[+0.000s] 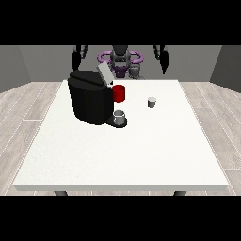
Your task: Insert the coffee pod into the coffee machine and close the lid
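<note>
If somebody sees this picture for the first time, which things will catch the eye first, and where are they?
The big black coffee machine stands on the left part of the white table, its grey lid raised, with a red part on its right side and a grey cup at its base. A small grey pod stands alone right of it.

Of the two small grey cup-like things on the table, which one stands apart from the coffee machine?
The small grey pod, alone on bare table right of the coffee machine; the other grey cup sits on the machine's base.
</note>
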Controlling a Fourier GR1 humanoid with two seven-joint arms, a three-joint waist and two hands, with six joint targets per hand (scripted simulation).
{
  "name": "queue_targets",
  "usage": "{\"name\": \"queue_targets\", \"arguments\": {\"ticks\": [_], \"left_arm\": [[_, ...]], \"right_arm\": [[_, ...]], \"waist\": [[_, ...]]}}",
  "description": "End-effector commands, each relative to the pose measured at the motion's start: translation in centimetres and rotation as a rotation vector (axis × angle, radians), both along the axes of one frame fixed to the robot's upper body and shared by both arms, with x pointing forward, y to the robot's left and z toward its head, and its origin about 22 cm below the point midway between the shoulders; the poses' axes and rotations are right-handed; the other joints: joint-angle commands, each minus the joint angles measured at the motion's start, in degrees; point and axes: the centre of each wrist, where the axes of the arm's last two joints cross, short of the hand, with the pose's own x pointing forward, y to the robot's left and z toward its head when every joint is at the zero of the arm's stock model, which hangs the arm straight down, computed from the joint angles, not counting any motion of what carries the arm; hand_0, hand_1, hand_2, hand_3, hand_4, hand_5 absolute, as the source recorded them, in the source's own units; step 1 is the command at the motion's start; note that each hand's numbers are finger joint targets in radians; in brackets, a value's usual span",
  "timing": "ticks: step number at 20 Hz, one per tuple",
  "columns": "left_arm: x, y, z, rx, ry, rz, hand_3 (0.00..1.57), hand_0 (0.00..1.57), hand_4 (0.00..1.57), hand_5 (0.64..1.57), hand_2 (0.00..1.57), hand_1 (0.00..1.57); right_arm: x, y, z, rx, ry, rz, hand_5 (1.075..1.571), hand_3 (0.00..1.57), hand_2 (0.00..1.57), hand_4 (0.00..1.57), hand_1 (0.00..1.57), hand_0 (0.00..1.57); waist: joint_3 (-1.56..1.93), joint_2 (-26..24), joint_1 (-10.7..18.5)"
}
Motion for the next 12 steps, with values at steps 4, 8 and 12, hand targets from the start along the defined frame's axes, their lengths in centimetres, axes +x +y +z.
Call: {"name": "queue_targets", "arguments": {"ticks": [4,8,12], "left_arm": [[-1.0,-1.7,-2.3,-0.03,-0.016,-0.03,0.0,0.0,0.27,1.571,0.0,0.0],[-0.9,-2.6,-1.3,-0.051,-0.114,-0.135,0.0,0.0,0.28,1.571,0.0,0.0],[-0.8,-0.3,-1.9,0.111,-0.105,-0.138,0.0,0.0,0.31,1.571,0.0,0.0]], "right_arm": [[-1.2,0.7,0.0,-0.02,0.082,0.032,1.571,0.0,0.0,0.13,0.0,0.0],[0.8,-0.5,-0.7,0.041,-0.089,-0.214,1.571,0.0,0.0,0.11,0.0,0.0],[0.2,-0.3,-1.3,0.062,-0.094,-0.167,1.571,0.0,0.0,0.14,0.0,0.0]], "waist": [[0.14,-3.29,-0.06],[0.17,-0.66,2.51],[0.16,-0.59,1.22]]}}
